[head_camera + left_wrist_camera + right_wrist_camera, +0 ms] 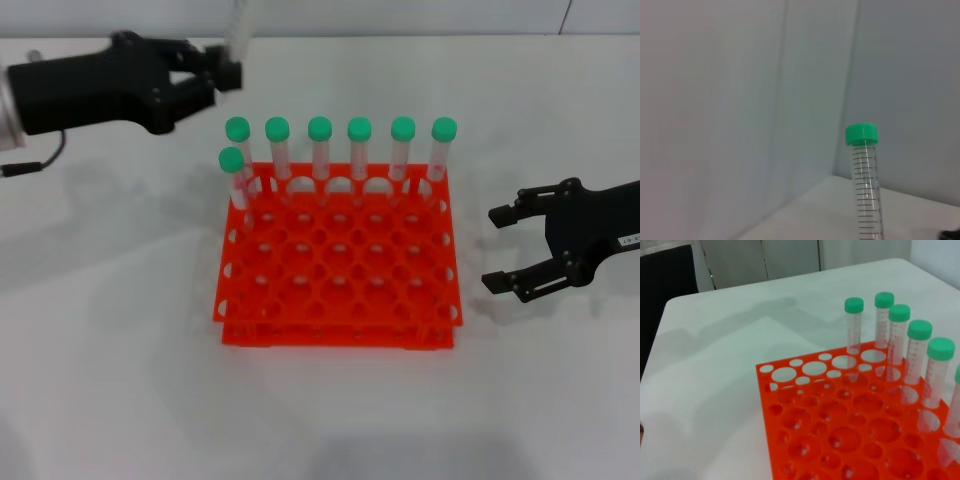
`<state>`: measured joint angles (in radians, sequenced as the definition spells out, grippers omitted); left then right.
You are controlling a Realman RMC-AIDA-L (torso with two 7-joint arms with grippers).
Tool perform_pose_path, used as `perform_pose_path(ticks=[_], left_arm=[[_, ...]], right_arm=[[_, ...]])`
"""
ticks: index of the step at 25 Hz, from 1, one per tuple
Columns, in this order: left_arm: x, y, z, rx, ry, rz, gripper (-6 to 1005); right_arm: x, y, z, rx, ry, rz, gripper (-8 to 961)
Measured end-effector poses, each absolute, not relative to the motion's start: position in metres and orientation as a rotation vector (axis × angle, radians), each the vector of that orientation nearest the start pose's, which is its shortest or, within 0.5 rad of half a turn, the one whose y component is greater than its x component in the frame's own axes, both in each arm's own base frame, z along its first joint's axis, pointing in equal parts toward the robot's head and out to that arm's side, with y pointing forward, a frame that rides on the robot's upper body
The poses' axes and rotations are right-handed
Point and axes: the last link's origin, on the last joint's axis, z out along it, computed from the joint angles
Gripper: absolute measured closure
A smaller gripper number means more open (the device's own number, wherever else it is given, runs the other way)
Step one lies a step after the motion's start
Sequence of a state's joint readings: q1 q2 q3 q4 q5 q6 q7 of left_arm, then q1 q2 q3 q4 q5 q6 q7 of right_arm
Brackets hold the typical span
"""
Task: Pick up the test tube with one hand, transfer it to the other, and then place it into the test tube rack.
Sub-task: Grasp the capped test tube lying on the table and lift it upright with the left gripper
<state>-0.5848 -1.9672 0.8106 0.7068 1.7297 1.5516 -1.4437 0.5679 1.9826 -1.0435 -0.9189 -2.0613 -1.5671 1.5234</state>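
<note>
My left gripper (228, 72) is at the far left, behind the rack, shut on the test tube (238, 30). It holds the tube upright above the table, and the tube's top runs out of the head view. The left wrist view shows this clear graduated tube (866, 185) with its green cap up. The orange-red test tube rack (330, 335) stands in the middle of the table and also shows in the right wrist view (790, 405). My right gripper (495, 248), with a small white label, is open and empty just right of the rack.
Several green-capped tubes (319, 150) stand in the rack's back row, and one more (236, 180) stands at the left end of the second row; they also show in the right wrist view (899, 335). The rack's other holes are free. The white table (120, 350) surrounds the rack.
</note>
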Motion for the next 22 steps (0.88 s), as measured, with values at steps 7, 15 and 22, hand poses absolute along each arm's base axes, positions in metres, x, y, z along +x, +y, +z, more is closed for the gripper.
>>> perform_pose_path(ticks=[7,15,22], left_arm=[[-0.206,0.381,0.037,-2.818,-0.484,-0.714,805],[-0.190,0.386,0.026,-2.943,-0.504,-0.582,806],[-0.188,0.386,0.021,-2.971,-0.516,-0.538,806]], right_arm=[[0.229,0.352,0.022,-2.963,0.254,0.220,84],[0.230,0.353,0.020,-2.948,0.250,0.222,84],[0.230,0.353,0.021,-2.943,0.253,0.223,84]])
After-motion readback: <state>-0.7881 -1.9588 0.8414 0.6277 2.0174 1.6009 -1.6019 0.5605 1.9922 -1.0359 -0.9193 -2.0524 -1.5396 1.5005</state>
